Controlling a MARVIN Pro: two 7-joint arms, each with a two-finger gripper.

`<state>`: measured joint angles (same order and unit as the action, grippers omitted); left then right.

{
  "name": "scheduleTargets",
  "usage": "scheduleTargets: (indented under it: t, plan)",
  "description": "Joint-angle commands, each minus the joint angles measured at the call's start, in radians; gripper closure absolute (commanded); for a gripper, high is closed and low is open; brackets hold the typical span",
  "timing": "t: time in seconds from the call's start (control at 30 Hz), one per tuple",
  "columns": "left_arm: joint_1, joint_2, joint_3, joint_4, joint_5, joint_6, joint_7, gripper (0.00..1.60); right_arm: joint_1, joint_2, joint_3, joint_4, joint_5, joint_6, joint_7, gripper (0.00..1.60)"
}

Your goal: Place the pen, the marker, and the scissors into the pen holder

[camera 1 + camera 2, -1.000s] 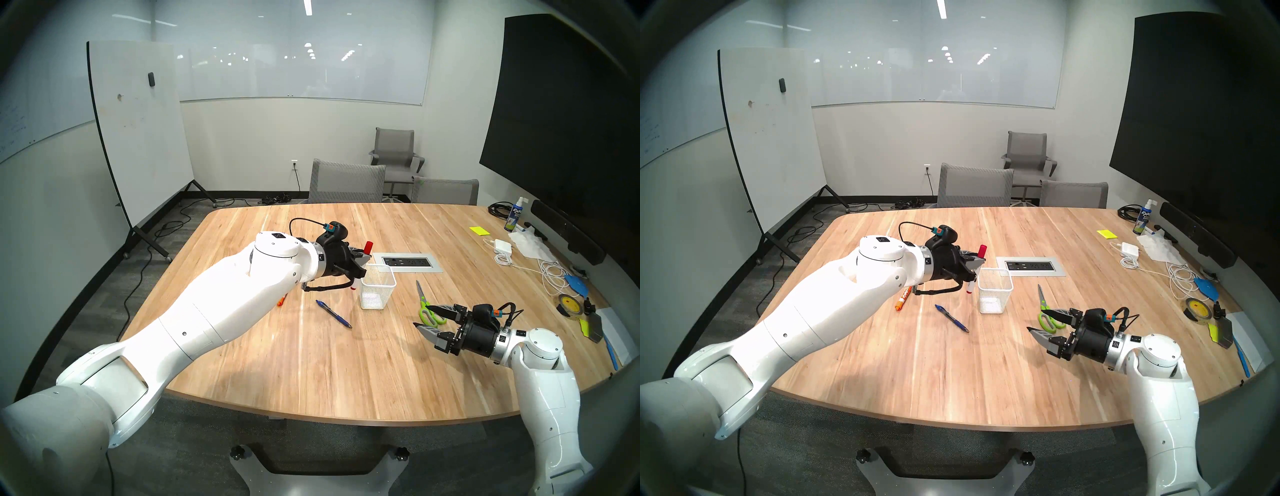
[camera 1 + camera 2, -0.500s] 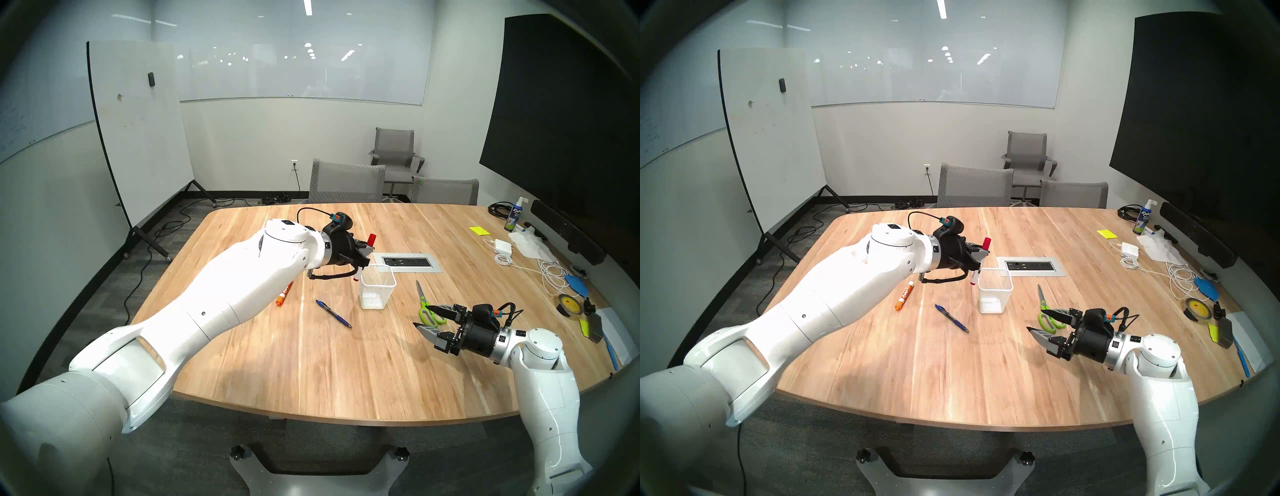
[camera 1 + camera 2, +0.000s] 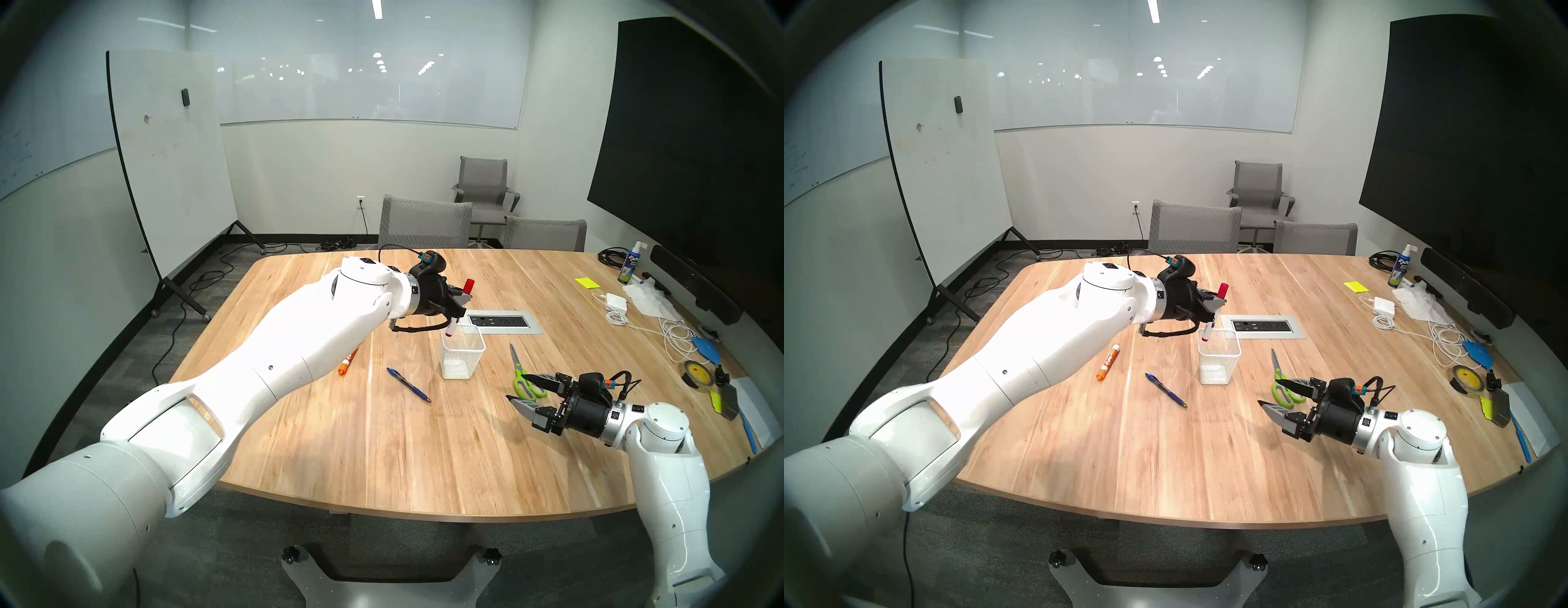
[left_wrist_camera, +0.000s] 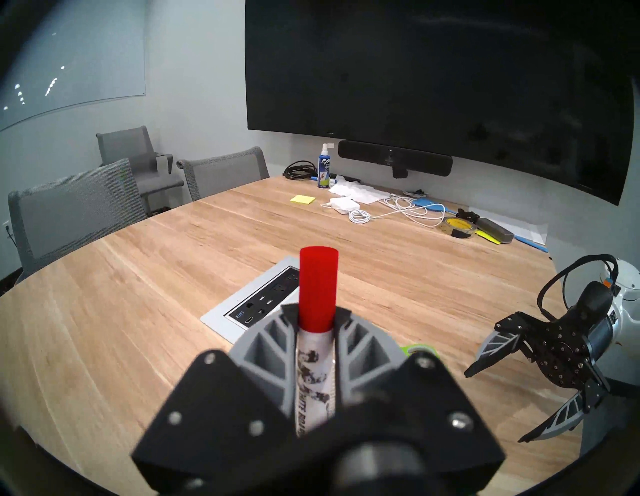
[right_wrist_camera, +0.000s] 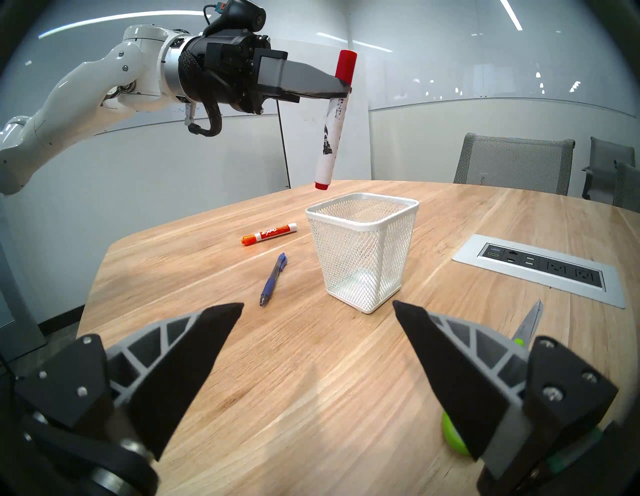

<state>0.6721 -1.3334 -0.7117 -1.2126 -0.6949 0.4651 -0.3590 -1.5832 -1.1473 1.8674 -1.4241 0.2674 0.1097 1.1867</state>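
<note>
1. Nearest the robot, the right gripper [image 3: 522, 387] hangs with its jaws spread wide and nothing between them, just over the lime-handled scissors [image 3: 522, 373] lying flat on the table [image 3: 382, 446].
2. The blue pen [image 3: 408, 384] lies flat, near the pen holder [image 3: 461, 356] on its left; an orange-capped marker [image 3: 347, 360] lies further left, partly behind the left arm.
3. The pen holder, a white mesh cup, stands upright and looks empty.
4. Farthest, the left gripper [image 5: 341, 90] is clenched on the red-capped marker [image 5: 333, 131], just below its cap. The white barrel hangs nearly upright, slightly tilted, its red lower end above the holder's near-left rim, not inside.
5. Judged step: carrying the first item to the holder. The next move calls for centring that lower end over the opening, lowering, then releasing.
</note>
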Motion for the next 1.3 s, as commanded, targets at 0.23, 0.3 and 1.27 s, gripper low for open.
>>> scheduleTargets:
  t: [0.23,0.3,1.27]
  plan:
    - [-0.068,-0.069,-0.001,0.097,0.014,-0.057,-0.061,1.6,0.012,-0.004,0.004,-0.013,0.003,0.001,0.0,0.0]
    - [-0.069,-0.071,-0.001,0.108,0.016,-0.063,-0.066,1.6,0.012,-0.004,0.004,-0.013,0.003,0.002,0.0,0.0]
    - [-0.044,-0.133,0.02,0.254,0.024,-0.143,-0.138,1.6,0.013,-0.01,0.01,-0.013,-0.004,0.003,0.005,0.0]
